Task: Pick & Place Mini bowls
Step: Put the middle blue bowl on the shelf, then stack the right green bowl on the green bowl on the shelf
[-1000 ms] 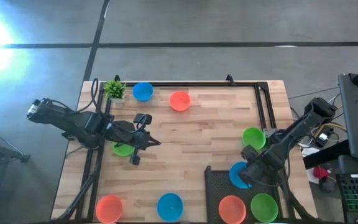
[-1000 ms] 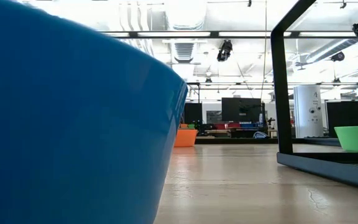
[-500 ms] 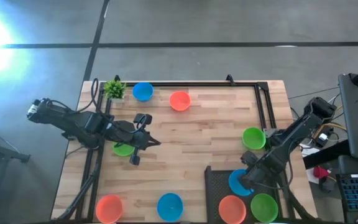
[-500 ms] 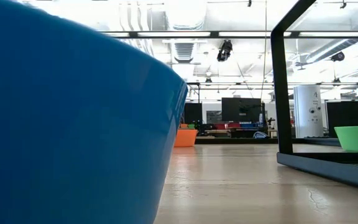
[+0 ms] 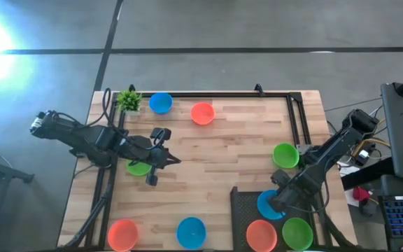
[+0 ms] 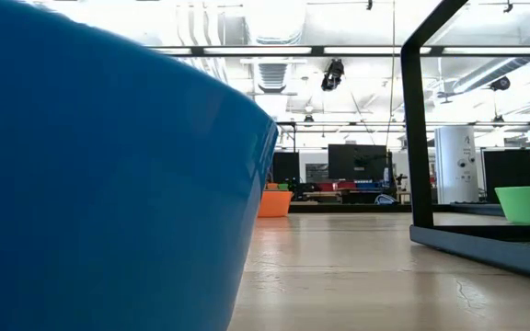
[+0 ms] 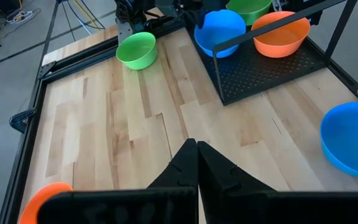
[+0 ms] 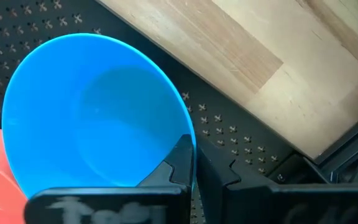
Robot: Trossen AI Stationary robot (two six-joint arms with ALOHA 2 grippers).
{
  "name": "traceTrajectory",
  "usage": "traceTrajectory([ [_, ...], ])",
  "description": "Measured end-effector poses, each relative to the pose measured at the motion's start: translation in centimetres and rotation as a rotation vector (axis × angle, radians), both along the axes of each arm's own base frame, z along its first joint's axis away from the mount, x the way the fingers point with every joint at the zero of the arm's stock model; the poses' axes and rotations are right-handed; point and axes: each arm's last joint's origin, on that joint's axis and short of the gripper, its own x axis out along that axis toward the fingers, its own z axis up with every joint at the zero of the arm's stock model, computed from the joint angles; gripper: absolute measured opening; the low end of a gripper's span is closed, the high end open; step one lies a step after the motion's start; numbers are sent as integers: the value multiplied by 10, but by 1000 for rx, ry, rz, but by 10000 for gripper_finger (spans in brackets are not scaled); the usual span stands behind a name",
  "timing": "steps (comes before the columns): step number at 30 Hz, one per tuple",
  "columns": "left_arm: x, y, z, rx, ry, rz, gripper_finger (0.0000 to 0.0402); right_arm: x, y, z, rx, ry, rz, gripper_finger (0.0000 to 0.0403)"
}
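We see a wooden surface (image 5: 215, 161) from above, with small bowls scattered across it and a black perforated tray (image 5: 242, 204) at the lower right of the frame.

The right gripper (image 8: 192, 163) is over the tray, its jaws closed narrowly on the rim of a blue bowl (image 8: 92, 118). In the right wrist view the rim is pinched between the two dark fingers, and the bowl sits low over the tray's perforated floor. We judge it is being set down there, beside an orange bowl (image 5: 261, 233) and a green bowl (image 5: 297, 232) already in the tray, so the tray seems to be the collecting spot.

The left gripper (image 7: 197, 163) hovers over the left-middle of the surface, jaws pressed together and holding nothing. A green bowl (image 5: 138, 167) lies partly under that arm.

Other bowls wait on the wood: green (image 5: 285, 155) at the right, just above the tray; orange (image 5: 202, 113) and blue (image 5: 160, 103) along the top; orange (image 5: 123, 233) and blue (image 5: 191, 231) along the bottom edge. A small potted plant (image 5: 128, 100) stands at the upper left corner.

The tray's raised frame and its two other bowls leave tight room around the right gripper, so lifting straight up looks safest. The middle of the surface is open.
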Motion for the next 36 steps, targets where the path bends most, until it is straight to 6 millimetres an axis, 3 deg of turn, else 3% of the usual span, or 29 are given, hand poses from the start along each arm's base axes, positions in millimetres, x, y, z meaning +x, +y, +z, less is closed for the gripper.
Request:
traceTrajectory([
  [19,0,0,0,0,0,0,0,0,0,0,3,-2,-1,110],
  [30,0,0,0,-12,0,7,0,0,0,2,15,-8,42,101],
  [36,0,0,0,-26,1,16,0,4,4,15,49,-51,65,91],
])
